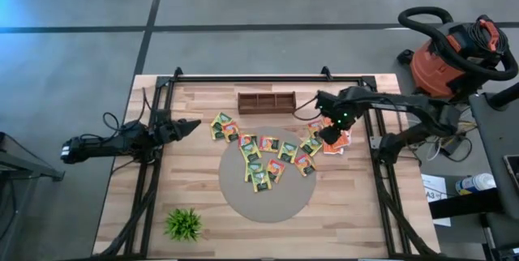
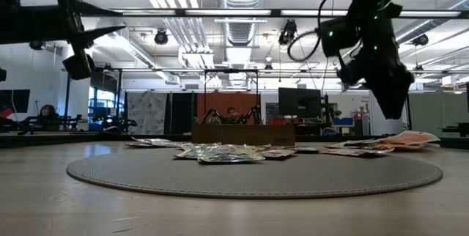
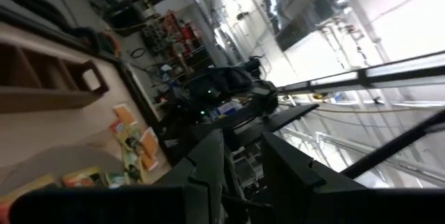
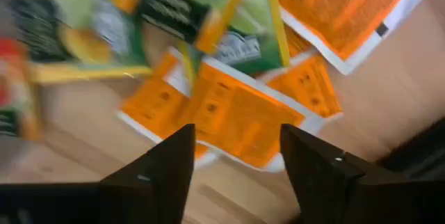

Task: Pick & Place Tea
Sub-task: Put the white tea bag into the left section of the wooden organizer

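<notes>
Several small flat tea sachets (image 1: pixel 265 160), yellow-green with dark panels, lie scattered on a round grey mat (image 1: pixel 268 204). More orange sachets (image 1: pixel 338 142) lie on the wood at the mat's right edge. My right gripper (image 4: pixel 236 158) hovers open just above an orange sachet (image 4: pixel 236 116), fingers pointing down, touching nothing. In the low view it (image 2: pixel 388 100) hangs over the orange sachets (image 2: pixel 403 139). My left gripper (image 1: pixel 190 125) waits at the table's left side, raised, fingers (image 3: pixel 240 165) slightly apart, holding nothing.
A dark wooden divided tray (image 1: pixel 266 101) sits near the far edge. A small green plant (image 1: pixel 183 224) stands at the near left corner. A black frame (image 1: pixel 251 77) runs along the table edges. A red shop vacuum (image 1: pixel 450 54) stands beyond the right side.
</notes>
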`<state>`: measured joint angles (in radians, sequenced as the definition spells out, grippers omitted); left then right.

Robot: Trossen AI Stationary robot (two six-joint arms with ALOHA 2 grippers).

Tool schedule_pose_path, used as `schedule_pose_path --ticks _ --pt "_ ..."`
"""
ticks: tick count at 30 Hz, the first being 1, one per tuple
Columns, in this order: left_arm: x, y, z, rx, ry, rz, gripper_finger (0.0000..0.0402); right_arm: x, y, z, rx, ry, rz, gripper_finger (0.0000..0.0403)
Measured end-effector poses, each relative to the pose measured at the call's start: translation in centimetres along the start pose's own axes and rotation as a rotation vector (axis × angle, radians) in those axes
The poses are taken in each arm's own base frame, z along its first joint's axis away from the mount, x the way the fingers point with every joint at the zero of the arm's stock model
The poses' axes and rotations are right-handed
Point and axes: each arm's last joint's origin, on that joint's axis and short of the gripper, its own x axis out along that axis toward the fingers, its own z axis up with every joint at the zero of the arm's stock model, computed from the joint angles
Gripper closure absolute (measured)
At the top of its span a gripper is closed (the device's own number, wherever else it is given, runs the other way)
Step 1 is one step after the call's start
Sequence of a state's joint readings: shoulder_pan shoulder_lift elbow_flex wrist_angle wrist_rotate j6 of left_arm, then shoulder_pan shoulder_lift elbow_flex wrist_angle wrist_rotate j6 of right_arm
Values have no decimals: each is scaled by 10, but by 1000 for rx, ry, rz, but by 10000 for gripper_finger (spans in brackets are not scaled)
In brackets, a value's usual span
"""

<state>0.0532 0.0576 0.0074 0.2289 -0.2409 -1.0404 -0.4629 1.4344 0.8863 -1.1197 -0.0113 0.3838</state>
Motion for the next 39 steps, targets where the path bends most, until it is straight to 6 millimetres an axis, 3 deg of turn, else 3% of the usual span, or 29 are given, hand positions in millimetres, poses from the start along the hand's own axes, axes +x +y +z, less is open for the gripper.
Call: schedule_pose_path --ticks 6,10,15,20,32,39 --pt "1 2 -1 -2 11 21 310 3 -2 8 -80 44 -72 118" --pt "2 3 -2 2 12 39 310 9 -16 7 -122 105 -85 103" --pt "2 4 -3 5 14 48 310 17 -39 7 -129 160 2 106" --pt "2 4 -3 5 15 50 310 18 -50 10 -162 142 125 113" --pt "2 4 -3 6 15 50 310 44 -54 23 -228 247 243 114" --pt "2 4 -3 6 13 52 310 47 -50 28 -218 263 371 144"
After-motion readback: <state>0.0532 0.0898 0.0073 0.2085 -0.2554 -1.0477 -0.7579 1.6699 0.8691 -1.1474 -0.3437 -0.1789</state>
